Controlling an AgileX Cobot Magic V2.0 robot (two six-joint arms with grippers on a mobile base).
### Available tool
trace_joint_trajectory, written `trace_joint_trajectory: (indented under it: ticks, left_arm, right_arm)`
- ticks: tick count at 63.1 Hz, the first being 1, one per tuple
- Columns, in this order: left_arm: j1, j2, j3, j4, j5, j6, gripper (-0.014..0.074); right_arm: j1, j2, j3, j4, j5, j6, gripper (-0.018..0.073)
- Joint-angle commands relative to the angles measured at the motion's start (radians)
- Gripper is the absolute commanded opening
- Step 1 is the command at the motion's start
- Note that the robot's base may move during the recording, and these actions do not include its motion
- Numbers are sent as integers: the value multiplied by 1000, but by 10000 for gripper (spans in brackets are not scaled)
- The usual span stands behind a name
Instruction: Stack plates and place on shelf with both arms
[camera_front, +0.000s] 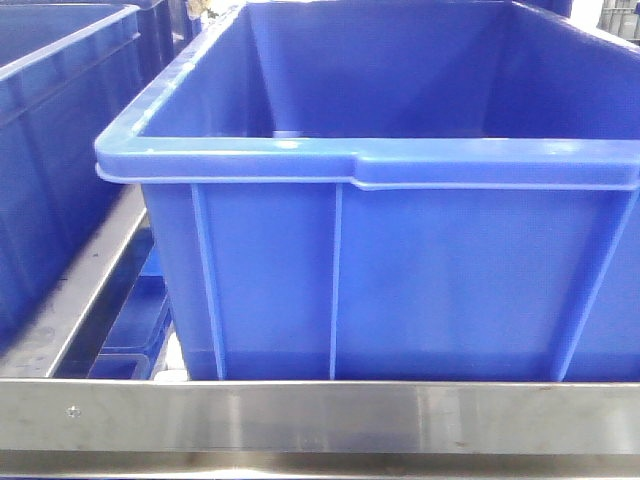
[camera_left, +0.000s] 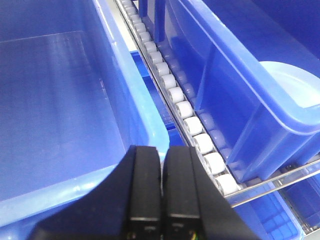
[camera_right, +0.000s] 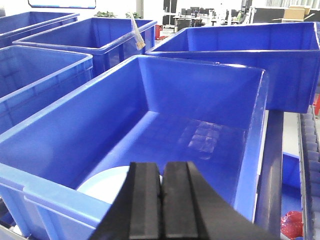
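Observation:
A pale bluish-white plate (camera_right: 107, 184) lies on the floor of a blue crate (camera_right: 200, 100), just below and beyond my right gripper (camera_right: 161, 166). That gripper is shut with nothing between its fingers and hovers over the crate's near rim. My left gripper (camera_left: 161, 151) is also shut and holds nothing; it hangs over the corner of another blue crate (camera_left: 60, 100). To its right, a plate (camera_left: 295, 85) shows inside the neighbouring crate (camera_left: 240, 75). The shelf's steel front rail (camera_front: 320, 415) runs along the bottom of the front view. That view shows neither gripper.
A track of white rollers (camera_left: 175, 92) runs between the two crates in the left wrist view. A large blue crate (camera_front: 400, 260) fills the front view, with another (camera_front: 50, 150) to its left. More blue crates (camera_right: 100, 35) stand behind. A red object (camera_right: 292, 224) lies low at right.

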Motion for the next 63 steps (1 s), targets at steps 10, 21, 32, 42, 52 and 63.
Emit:
trace_joint_trajectory:
  ticks: [10, 21, 32, 42, 52, 63]
  left_arm:
    - [-6, 7, -29, 4, -83, -9, 84]
    - [-6, 7, -29, 4, -83, -9, 84]
    - [-6, 7, -29, 4, -83, -9, 84]
    - [-6, 7, -29, 4, -83, -9, 84]
    - [-6, 7, -29, 4, -83, -9, 84]
    - [-6, 9, -29, 4, -81, -9, 84]
  right_arm:
    - [-8, 14, -18, -45, -92, 9, 56]
    - [-92, 14, 7, -270, -122, 297, 56]
    - [-227, 6, 103, -296, -204, 330, 56]
    - [-271, -36, 237, -296, -303, 330, 56]
    - [-272, -133, 364, -303, -362, 330, 56]
    - [-267, -128, 409, -304, -397, 330, 56]
